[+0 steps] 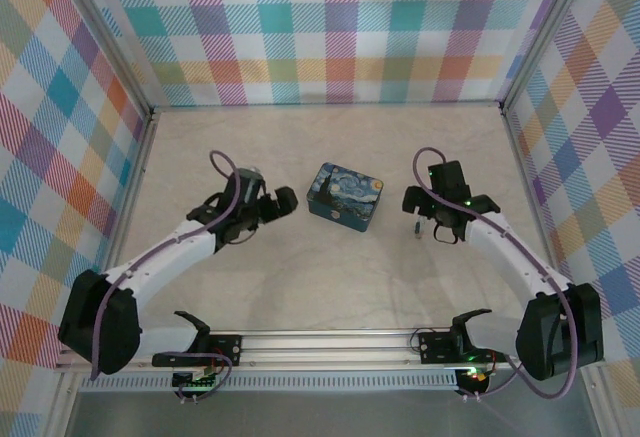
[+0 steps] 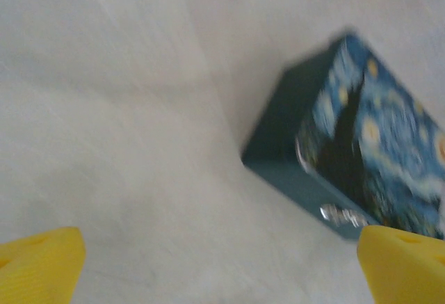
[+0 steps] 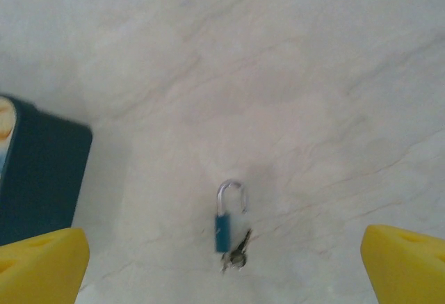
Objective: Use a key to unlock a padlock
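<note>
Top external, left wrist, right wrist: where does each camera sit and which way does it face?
Top external: above and behind the bases, looking down on the table; both arms, left gripper, right gripper show.
Left wrist: on left arm, looking down at the tin; own yellow fingertips at bottom corners.
Right wrist: on right arm, looking down at the padlock and keys; own yellow fingertips.
Shared: tin in all three.
</note>
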Controlling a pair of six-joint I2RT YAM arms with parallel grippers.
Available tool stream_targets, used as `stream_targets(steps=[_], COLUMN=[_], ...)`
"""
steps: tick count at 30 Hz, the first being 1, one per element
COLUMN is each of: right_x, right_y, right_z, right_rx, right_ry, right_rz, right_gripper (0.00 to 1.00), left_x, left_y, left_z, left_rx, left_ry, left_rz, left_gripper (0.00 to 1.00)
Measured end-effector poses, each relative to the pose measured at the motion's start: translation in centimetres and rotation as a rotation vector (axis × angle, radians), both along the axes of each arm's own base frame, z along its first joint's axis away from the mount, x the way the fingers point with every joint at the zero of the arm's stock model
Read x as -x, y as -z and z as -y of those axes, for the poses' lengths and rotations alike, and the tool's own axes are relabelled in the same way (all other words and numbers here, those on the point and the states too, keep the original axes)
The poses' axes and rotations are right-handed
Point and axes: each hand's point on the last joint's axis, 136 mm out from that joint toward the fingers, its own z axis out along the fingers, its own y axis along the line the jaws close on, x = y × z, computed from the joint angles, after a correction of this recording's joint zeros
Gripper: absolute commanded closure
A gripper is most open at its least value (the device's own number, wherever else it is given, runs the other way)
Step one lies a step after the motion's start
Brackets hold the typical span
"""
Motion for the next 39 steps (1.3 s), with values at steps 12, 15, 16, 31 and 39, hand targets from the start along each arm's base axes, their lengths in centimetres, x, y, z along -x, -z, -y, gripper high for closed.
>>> stream_targets(steps=[12,15,16,31,39], right_x=[-3.5,-4.1,-4.3,-7.0,-7.3], right_y=[3.5,4.1,4.5,5.4,5.2], right_z=[5.5,6.3,6.4,5.7,4.7], right_rx=[0.376,0.384,0.375,0.172,0.124], right_ry=[0.023,0.043,0.045,-0.089,-0.142], right_rz=[0.278,0.352,0.374,0.492,0.499], right_gripper=[0.0,0.0,0.0,0.0,0.0], left_x=[-3.8,-3.5,-3.3,-5.1,-5.8], left_y=[4.3,7.1,7.7,9.5,8.2], left_z=[-13.6,-16.0,-16.5,-16.5,-16.0], left_rx=[-0.655,-0.661,-0.66,-0.504,-0.511], left_ry=[-0.236,-0.276,-0.282,-0.171,-0.171], left_rz=[0.1,0.083,0.079,0.296,0.358], left_gripper=[0.0,0.0,0.0,0.0,0.0])
